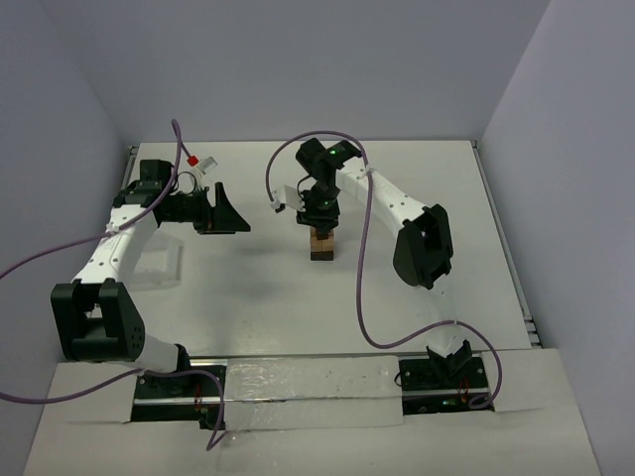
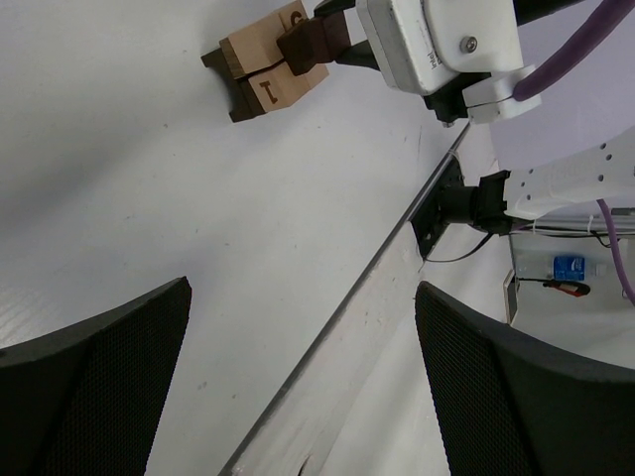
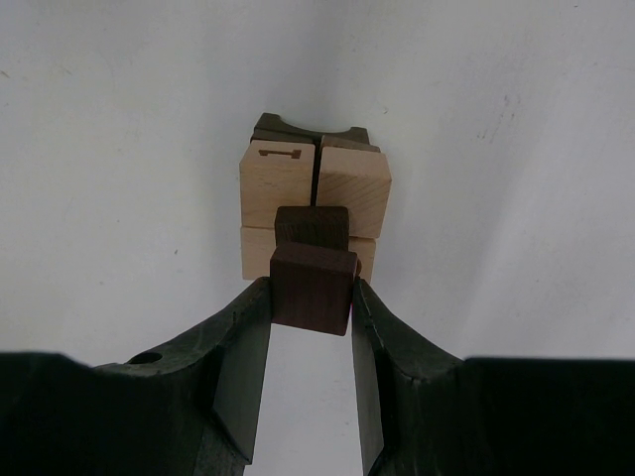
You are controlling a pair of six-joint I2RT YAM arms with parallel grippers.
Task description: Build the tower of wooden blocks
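The wood block tower (image 1: 321, 245) stands mid-table: light tan blocks (image 3: 352, 188) stacked on a dark brown base (image 3: 308, 129), and one tan block carries a printed mark (image 3: 279, 153). My right gripper (image 3: 313, 297) is shut on a dark brown block (image 3: 314, 288), held right over the tan blocks at the tower's top. The left wrist view shows the tower (image 2: 260, 74) and that held block (image 2: 313, 45) at the top. My left gripper (image 2: 308, 397) hangs open and empty, well left of the tower (image 1: 233, 213).
A faint white tray (image 1: 159, 266) lies under the left arm. A small red and white item (image 1: 204, 161) sits at the back left. Purple cables (image 1: 362, 288) loop over the table right of the tower. The table's raised edge strip (image 2: 397, 248) runs diagonally.
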